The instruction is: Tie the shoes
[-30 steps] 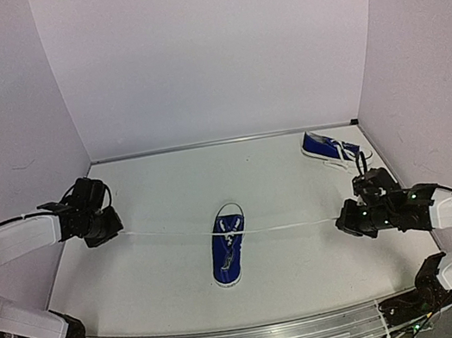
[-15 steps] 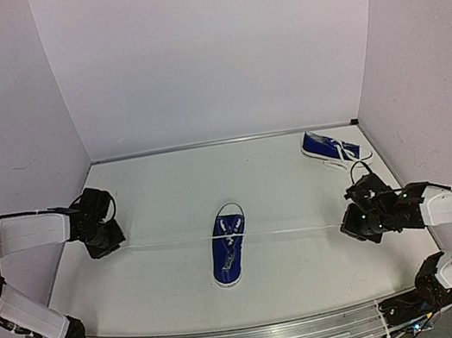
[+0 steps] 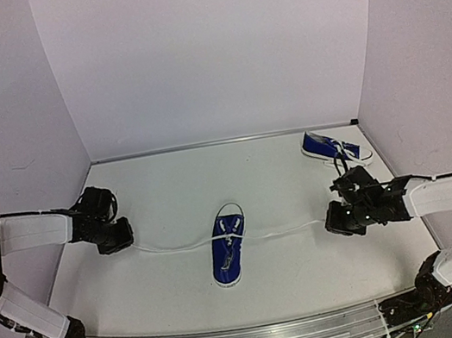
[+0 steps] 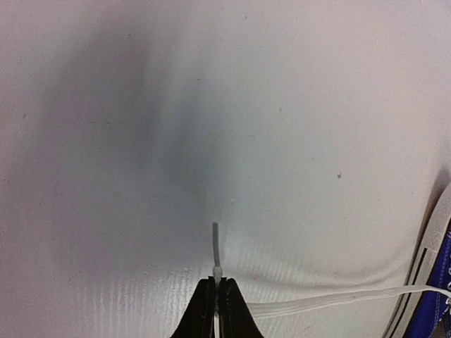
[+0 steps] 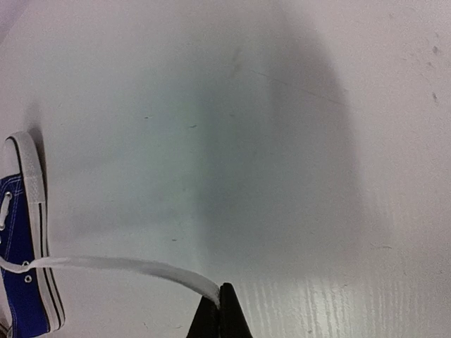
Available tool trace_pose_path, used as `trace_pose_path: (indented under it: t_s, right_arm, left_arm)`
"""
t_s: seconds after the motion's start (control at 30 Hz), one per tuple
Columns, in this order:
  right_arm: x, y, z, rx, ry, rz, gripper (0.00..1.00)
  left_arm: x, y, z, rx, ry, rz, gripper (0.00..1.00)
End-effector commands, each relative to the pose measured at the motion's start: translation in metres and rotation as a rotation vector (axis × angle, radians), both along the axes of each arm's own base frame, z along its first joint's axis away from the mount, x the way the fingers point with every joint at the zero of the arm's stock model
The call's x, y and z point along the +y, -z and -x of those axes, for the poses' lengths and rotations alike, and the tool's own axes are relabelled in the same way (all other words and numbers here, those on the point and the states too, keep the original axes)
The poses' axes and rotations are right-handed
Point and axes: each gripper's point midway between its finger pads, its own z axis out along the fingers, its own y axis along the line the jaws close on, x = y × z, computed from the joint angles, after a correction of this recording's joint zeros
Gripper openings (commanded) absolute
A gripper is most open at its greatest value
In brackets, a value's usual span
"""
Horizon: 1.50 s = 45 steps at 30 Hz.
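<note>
The shoe [image 3: 229, 260] lay between the two grippers, toe pointing away from the arms. The left gripper [image 4: 216, 287] pinched the left lace [image 4: 338, 297], out on the shoe's left. The right gripper [image 5: 222, 294] pinched the right lace [image 5: 120, 265], out on its right. Both were about as near. The other shoe [image 3: 327, 147] lay far back, right.

Left wrist view: the bottom edge cuts off the left claw [image 4: 217, 283]. Only its fingertips show, and they hide part of the lace [image 4: 338, 299]. The right edge cuts off the centre shoe [image 4: 438, 296].

Right wrist view: the right claw [image 5: 223, 289] is cut off below, the same shoe at left.

Top view: the lacing on the far shoe [image 3: 332, 147] is too small to resolve.
</note>
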Motion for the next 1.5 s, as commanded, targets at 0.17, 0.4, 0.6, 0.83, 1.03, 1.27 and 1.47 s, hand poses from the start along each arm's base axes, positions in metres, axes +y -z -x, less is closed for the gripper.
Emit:
trace_pose_path:
  t_s: [0.17,0.4,0.6,0.83,1.03,1.27,1.47]
  right_arm:
    - [0.039,-0.017,-0.022,-0.083,-0.223,-0.009,0.41]
    - [0.05,-0.069,-0.026,-0.233,-0.319,-0.051,0.9]
    - [0.065,-0.15,-0.041,-0.483,-0.423,-0.073,0.98]
    - [0.086,-0.197,-0.065,-0.615,-0.494,-0.039,0.98]
    - [0.122,-0.226,-0.081,-0.662,-0.618,-0.081,0.98]
    - [0.154,-0.214,-0.074,-0.624,-0.784,-0.164,0.98]
    - [0.16,-0.203,-0.065,-0.591,-0.833,-0.201,0.98]
  left_arm:
    - [-0.02,-0.002,-0.008,0.0,0.154,-0.032,0.26]
    - [-0.009,-0.083,-0.024,-0.254,0.131,-0.062,0.98]
    - [-0.048,-0.116,-0.028,-0.389,0.283,-0.105,1.0]
    - [-0.092,-0.124,-0.027,-0.473,0.441,-0.07,1.0]
    - [-0.133,-0.112,-0.01,-0.416,0.73,0.003,1.0]
    - [-0.152,-0.055,0.022,-0.347,0.997,-0.046,0.97]
    - [-0.168,-0.034,0.035,-0.302,1.154,-0.053,0.82]
